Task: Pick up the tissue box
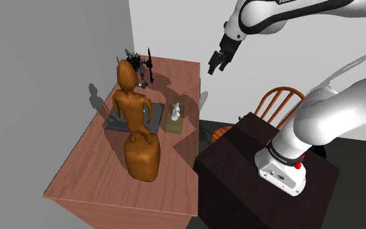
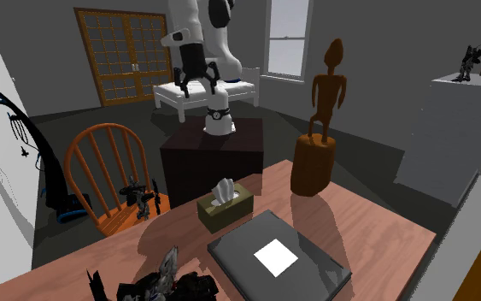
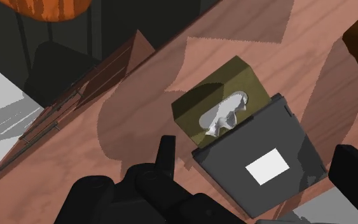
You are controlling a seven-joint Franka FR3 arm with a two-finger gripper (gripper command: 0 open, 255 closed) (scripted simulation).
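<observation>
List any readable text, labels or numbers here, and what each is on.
No text reads clearly.
Arm's upper link: dark lettering cut by the frame edge, unreadable.
Arm's base ring: print too small to read.
White patch on the grey flat case: blank.
Tissue box: no print seen.

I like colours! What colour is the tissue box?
The tissue box is olive green; wrist view shows it best.

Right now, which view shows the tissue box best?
Wrist view: the olive tissue box sits large, its top and white tissue plain. The second exterior view shows its side and tissue, smaller. The shoulder view shows it small, beside the brown statue.
</observation>
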